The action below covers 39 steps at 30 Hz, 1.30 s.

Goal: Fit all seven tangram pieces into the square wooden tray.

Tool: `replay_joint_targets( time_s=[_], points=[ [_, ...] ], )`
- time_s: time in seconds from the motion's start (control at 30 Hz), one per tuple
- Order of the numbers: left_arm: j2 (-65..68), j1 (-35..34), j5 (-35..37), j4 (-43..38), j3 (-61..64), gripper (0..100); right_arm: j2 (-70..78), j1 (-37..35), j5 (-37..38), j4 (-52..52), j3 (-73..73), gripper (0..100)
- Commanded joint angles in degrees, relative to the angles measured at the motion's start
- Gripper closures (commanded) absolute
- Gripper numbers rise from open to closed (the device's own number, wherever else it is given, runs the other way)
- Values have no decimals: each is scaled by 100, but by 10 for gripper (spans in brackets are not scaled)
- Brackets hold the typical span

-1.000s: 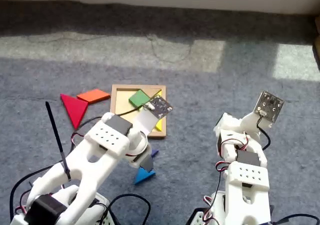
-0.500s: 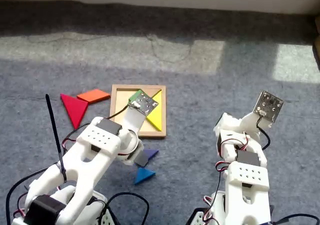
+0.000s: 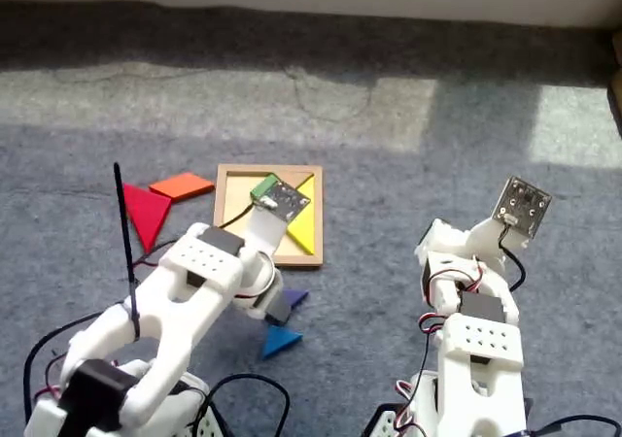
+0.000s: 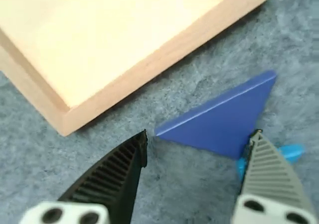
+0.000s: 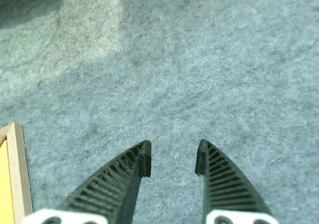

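Observation:
The square wooden tray (image 3: 233,177) lies on the carpet with a green piece (image 3: 262,188) and a yellow triangle (image 3: 302,227) in it. A red triangle (image 3: 146,214) and an orange piece (image 3: 183,184) lie to its left. My left gripper (image 4: 199,140) is open just off the tray's near edge, its fingers on either side of a dark blue triangle (image 4: 224,122) on the carpet. A light blue triangle (image 3: 282,340) lies just in front of that, peeking out behind one finger (image 4: 266,171). My right gripper (image 5: 173,157) hangs open over bare carpet, right of the tray.
The tray's wooden corner (image 4: 65,122) is close beside the left fingers, and its bare floor (image 4: 99,40) is lit. The tray's edge (image 5: 17,169) also sits far off to the side of the right gripper. Grey carpet stretches around, with a sunlit band at the back.
My left arm shifted a little and came down, and its gripper now sits just off the tray's near edge. The right arm has not moved.

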Motion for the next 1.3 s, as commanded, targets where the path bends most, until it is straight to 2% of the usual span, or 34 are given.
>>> replay_joint_targets(
  time_s=[0.0, 0.2, 0.3, 0.63, 0.8, 0.97, 1.27],
  points=[
    [760, 110, 105, 404, -936, 681, -75, -57, 70, -75, -13, 839],
    [1525, 110, 114, 791, -1560, 684, -75, -57, 70, -75, -13, 839],
    [1525, 136, 88, 756, -1578, 735, -75, -57, 70, -75, -13, 839],
    [1525, 989, 79, 747, -1675, 768, -75, -40, 70, -84, -13, 839],
    [1525, 1182, 79, 747, -1692, 872, -75, -40, 70, -84, -13, 839],
    [1516, 1156, 79, 782, -1842, 889, -75, -40, 70, -84, -13, 839],
    [444, 1191, 79, 993, -1851, 889, -75, -31, 70, -84, -13, 839]
  ],
)
